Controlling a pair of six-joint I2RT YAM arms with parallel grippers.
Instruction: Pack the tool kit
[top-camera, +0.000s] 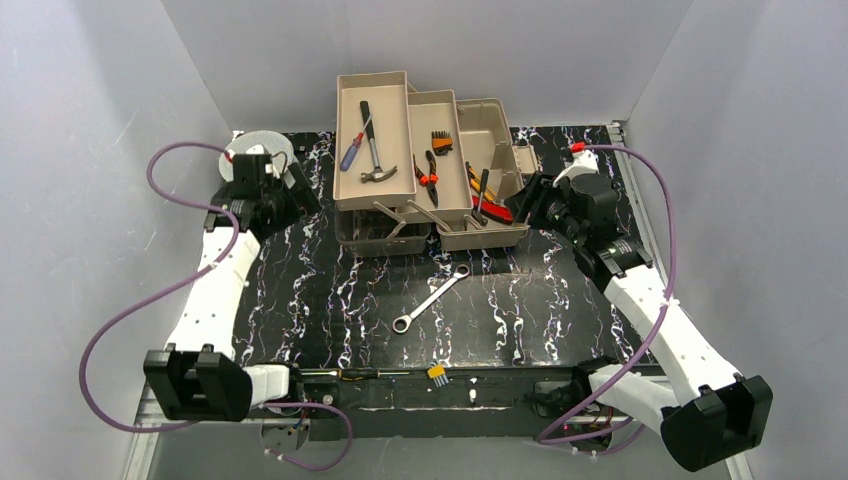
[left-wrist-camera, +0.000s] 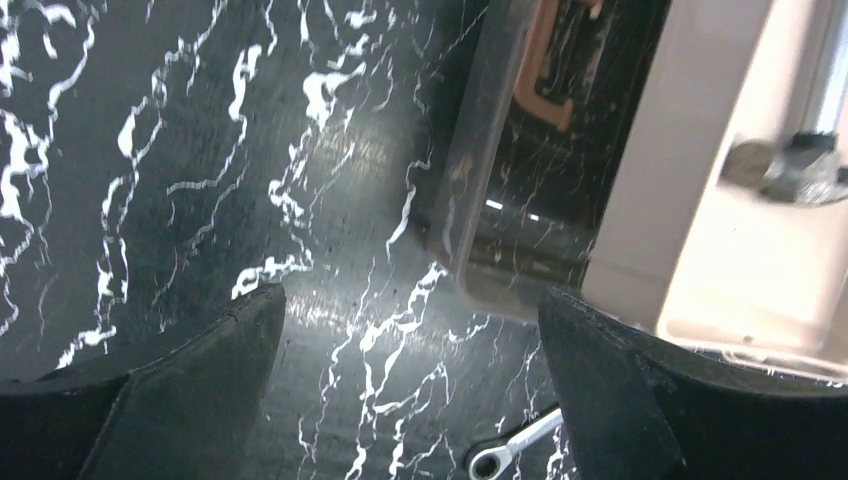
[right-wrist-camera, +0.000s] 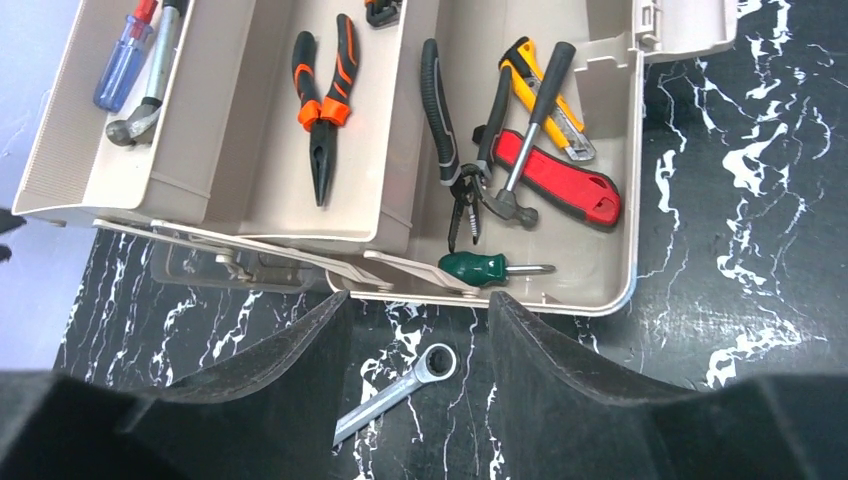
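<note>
The desk has a black top veined with white, like marble. An open toolbox stands at its far edge, about the middle, with its trays folded out to the left and its smoky lid lying flat on the desk under them. A wrench lies diagonally on the bare top just in front of the toolbox, not touching it. A round grey spool sits in the far left corner. A small yellow-and-black item, too small to identify, rests at the near edge.

Grey spool, black marbled tabletop
</note>
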